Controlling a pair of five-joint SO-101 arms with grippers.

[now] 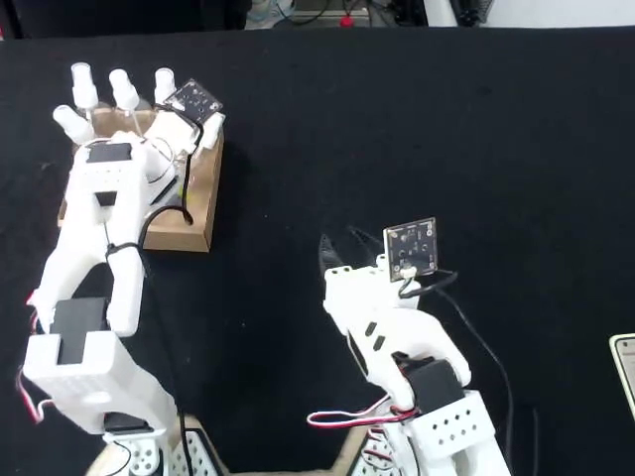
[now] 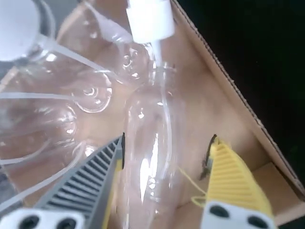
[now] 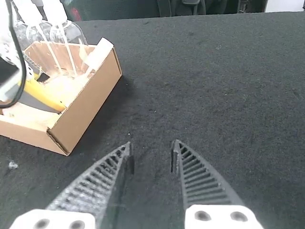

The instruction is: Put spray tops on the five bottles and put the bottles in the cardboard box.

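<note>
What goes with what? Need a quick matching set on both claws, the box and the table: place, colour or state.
Things:
1. left claw
2. right claw
3. box
4. table

Place, colour or state:
A. black
B. open, over bare table
C. brown
D. down in the box, straddling a clear bottle

Pairs: 1-D, 2-B, 3-C, 4-A.

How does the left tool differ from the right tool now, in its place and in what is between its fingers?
The left tool is down in the box with a bottle between its fingers; the right tool is over the black table with nothing between its fingers. The left tool has one grey and one yellow finger; the right tool has two grey ones. Both are open.
</note>
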